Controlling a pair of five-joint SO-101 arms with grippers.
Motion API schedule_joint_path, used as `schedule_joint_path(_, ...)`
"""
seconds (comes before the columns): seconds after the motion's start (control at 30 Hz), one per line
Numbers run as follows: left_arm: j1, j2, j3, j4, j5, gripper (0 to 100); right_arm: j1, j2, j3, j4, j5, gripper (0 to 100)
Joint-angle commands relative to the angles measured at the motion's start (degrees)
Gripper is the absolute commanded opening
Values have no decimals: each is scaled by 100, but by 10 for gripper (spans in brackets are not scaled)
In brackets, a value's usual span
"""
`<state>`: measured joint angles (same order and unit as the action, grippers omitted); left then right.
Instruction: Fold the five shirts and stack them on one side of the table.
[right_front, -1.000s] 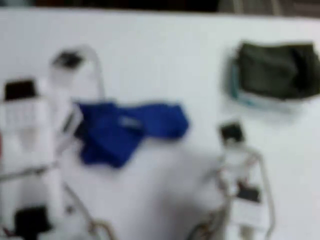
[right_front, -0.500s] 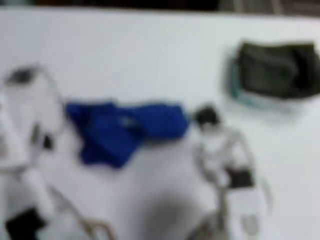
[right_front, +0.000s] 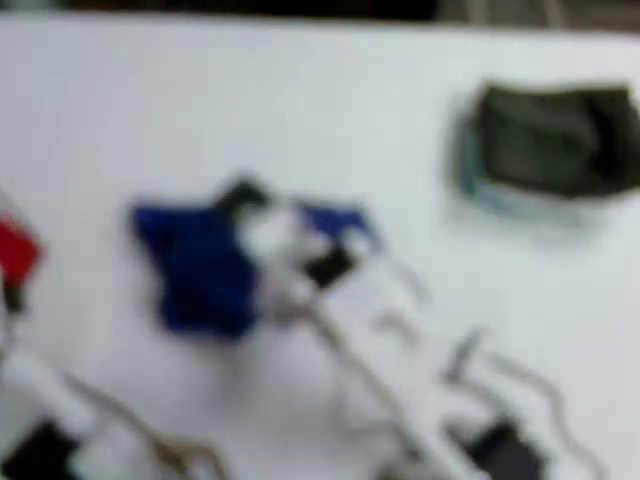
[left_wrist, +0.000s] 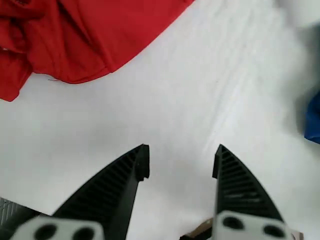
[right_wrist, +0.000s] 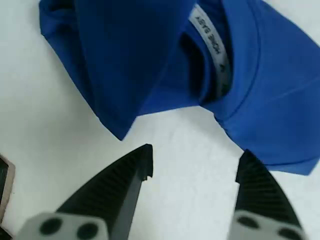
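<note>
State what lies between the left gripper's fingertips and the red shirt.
Only bare white table lies between the left gripper and the red shirt. The left wrist view shows that stretch, with the gripper open and clear of the cloth.

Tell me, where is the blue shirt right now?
The blue shirt lies crumpled left of centre on the table in the high view, with the right tool open at its edge.

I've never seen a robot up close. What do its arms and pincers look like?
The left arm and right arm are white, blocky segments with black motor blocks and thin cables trailing beside. The left pincer and right pincer match: two black, ribbed fingers tapering to points, on white bases with round holes.
</note>
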<state>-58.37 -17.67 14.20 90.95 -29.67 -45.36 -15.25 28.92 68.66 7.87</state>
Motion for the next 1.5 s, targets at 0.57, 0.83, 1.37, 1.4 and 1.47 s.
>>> schedule_joint_path(0.57, -949, -141, -180, -448, -527, 226, -620, 1903, -826, -963, -440, 252)
schedule_joint_path(0.83, -914, -123, -171, -457, -527, 226, -48, 1675, -923, -936, -440, 33)
schedule_joint_path(1.37, -782, -114, -171, -457, -501, 226, 690, -382, -800, -154, -431, 120)
schedule_joint_path(1.4, -774, -114, -171, -457, -501, 226, 435, -321, -738, -127, -431, 163)
schedule_joint_path(1.47, -756, -114, -171, -457, -501, 226, 48, -171, -624, -171, -440, 228)
